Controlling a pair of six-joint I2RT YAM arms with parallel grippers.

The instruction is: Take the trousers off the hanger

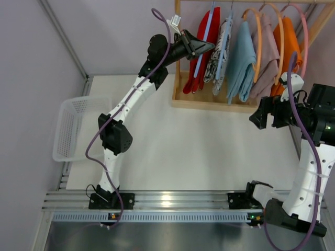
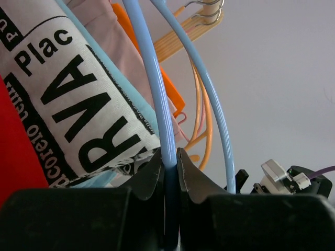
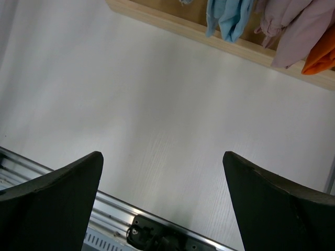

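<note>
Pale grey walls (image 1: 104,31) are seen behind a white table (image 1: 172,146), which is edged at the near side by an aluminium rail (image 1: 172,201). At the far right of the table a wooden rack (image 1: 209,104) is placed, and five pairs of trousers are hung on it side by side. From left to right they are the red trousers (image 1: 200,63), the white trousers with black print (image 1: 220,52), the light blue trousers (image 1: 242,60), the dusty mauve trousers (image 1: 266,57) and the orange trousers (image 1: 287,47).

The left arm (image 1: 131,99) is stretched up towards the rack's left end. The right arm (image 1: 314,172) is held back at the right edge of the table, well apart from the garments. A white mesh basket (image 1: 78,125) is set at the table's left edge.

In the left wrist view the left gripper (image 2: 170,157) is closed tight around the thin rod of a light blue hanger (image 2: 157,89). The printed trousers lie just beside this hanger, with the red pair at the far left. Orange hangers (image 2: 201,120) are visible behind it.

The right gripper (image 3: 162,157) is spread wide over bare table, and nothing is held between its fingers (image 3: 63,193).
</note>
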